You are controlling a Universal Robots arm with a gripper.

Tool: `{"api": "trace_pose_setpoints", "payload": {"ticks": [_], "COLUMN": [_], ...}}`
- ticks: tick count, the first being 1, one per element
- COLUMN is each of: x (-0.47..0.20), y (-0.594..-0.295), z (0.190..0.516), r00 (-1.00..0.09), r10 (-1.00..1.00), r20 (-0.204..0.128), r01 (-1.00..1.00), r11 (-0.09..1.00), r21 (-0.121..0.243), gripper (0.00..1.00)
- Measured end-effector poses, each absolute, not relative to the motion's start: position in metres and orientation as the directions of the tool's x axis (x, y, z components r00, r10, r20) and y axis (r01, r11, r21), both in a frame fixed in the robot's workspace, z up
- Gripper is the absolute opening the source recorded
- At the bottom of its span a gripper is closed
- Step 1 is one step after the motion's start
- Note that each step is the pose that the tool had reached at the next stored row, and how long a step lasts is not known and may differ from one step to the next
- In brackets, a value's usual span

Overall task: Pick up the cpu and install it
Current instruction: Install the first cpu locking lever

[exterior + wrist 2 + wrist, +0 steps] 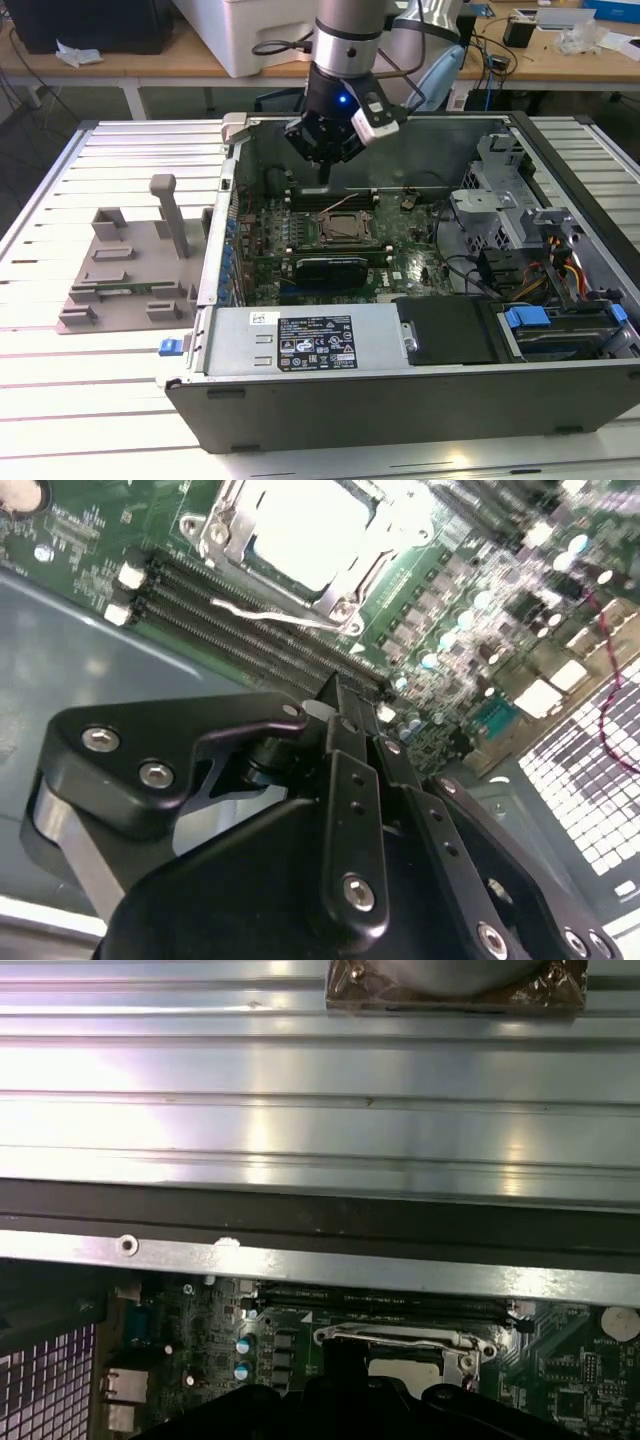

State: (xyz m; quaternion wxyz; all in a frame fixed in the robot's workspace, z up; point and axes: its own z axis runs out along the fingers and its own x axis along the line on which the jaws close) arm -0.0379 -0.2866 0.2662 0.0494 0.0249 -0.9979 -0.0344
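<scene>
My gripper [326, 172] hangs inside the open computer case [400, 390], just above the motherboard [415, 262] and on the far side of the metal-framed socket [345, 227] in the exterior view. In the second wrist view my black fingers [345, 780] stand pressed together with no gap, clenched on nothing I can see. The cpu [300, 530] shows there as a pale, glare-washed square lying inside the socket frame, with the thin wire lever [270, 613] standing raised, slanting away from the frame over the dark memory slots [240, 630]. In the first wrist view the same socket [400, 1345] sits just beyond my gripper's body. A long black expansion card [335, 267] lies just on the near side of the socket, and a grey fixture [125, 270] rests on the slatted table [60, 400] outside the case.
</scene>
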Motion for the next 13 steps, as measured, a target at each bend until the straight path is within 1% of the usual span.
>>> {"api": "trace_pose_setpoints", "payload": {"ticks": [1, 3, 13], "x": [-0.038, -0.038, -0.037], "y": [-0.29, -0.292, -0.288], "z": [0.266, 0.263, 0.24], "r00": [-0.994, -0.994, -0.994], "r10": [-0.055, -0.057, -0.057], "r20": [0.096, 0.095, 0.096], "r01": [-0.047, -0.047, -0.047], "r11": [0.995, 0.993, 0.993], "r21": [0.09, 0.104, 0.105], "gripper": [0.11, 0.11, 0.11]}}
